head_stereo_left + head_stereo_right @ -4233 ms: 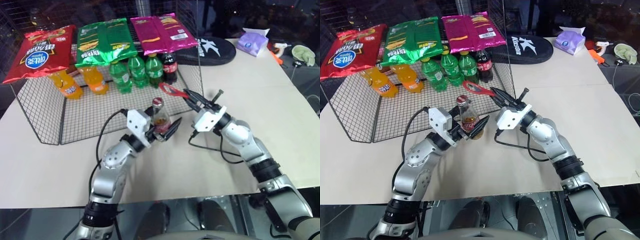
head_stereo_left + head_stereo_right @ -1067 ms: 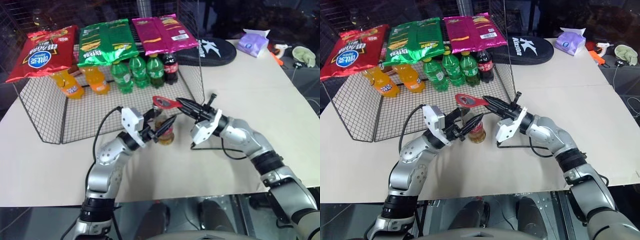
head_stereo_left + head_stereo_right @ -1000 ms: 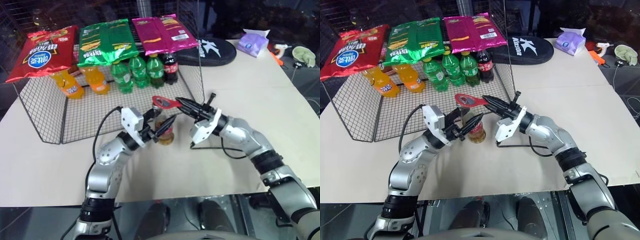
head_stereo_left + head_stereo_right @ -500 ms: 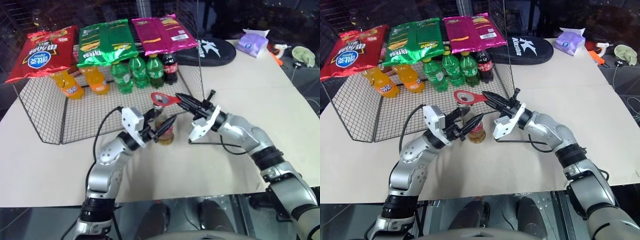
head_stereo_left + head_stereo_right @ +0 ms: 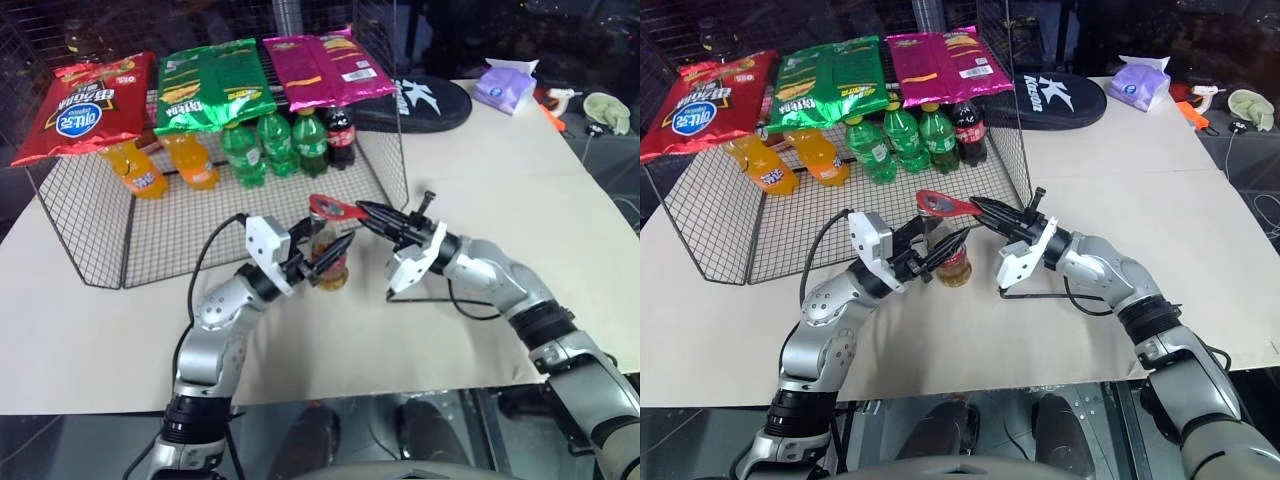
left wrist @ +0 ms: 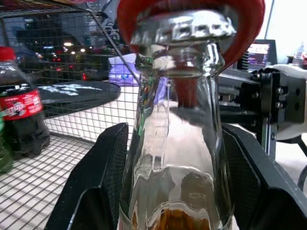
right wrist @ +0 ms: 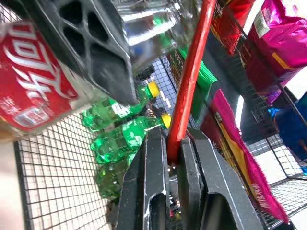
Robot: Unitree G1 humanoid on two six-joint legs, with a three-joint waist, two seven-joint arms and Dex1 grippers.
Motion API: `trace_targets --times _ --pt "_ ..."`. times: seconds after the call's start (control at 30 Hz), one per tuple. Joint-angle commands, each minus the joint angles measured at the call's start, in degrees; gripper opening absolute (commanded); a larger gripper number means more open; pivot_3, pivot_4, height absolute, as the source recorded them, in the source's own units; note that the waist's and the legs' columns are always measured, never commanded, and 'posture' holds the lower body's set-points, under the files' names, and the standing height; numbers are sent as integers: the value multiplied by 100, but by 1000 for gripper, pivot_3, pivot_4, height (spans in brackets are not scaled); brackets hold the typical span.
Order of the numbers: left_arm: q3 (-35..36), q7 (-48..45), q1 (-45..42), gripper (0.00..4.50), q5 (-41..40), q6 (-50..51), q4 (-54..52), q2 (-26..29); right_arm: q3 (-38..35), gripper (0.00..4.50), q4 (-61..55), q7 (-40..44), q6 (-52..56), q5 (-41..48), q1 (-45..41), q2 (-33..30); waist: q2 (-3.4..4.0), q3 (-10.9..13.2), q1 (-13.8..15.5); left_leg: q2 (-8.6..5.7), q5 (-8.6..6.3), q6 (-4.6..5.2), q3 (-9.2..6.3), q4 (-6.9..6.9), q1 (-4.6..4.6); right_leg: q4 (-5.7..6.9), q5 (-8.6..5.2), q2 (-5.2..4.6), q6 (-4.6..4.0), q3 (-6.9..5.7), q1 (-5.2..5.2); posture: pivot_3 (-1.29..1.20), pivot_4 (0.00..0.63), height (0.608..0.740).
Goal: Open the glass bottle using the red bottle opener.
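Your left gripper [image 5: 322, 262] clamping the glass bottle [image 5: 329, 260], your right gripper [image 5: 366, 212] pinching the red bottle opener [image 5: 336, 208], ring over the cap.

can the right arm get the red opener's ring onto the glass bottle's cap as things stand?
Probably yes. The right gripper is shut on the flat red bottle opener, whose ring head already sits around the cap of the small clear glass bottle, clamped upright by the left gripper. Nothing stands between them.
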Motion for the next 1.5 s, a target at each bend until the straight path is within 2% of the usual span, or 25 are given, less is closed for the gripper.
trace_targets --times 0.03,0.6,0.97,1.5 --pt "-180 -34 -80 2239 -51 -53 -102 -78 372 0 -65 349 -202 -126 68 -2 0 0 7 0 0 0 0 0 0 0 0 0 0 0 0 0 150 740" --pt "-192 9 -35 2239 11 -53 -116 -119 429 0 -278 875 -351 172 -275 73 0 0 7 0 0 0 0 2 0 0 0 -1 0 0 1 0 150 740" --pt "-223 -9 -20 2239 18 -26 -110 -105 90 0 -60 618 -660 -109 -959 -343 0 0 16 -1 0 0 -1 2 -2 -1 0 -2 0 -2 0 0 150 740" --pt "-244 -30 -104 2239 63 -101 10 -142 -232 0 109 306 -827 -268 -1673 -583 -2 2 -9 -2 0 0 -1 1 -10 -3 0 -4 0 -4 -6 0 150 740"
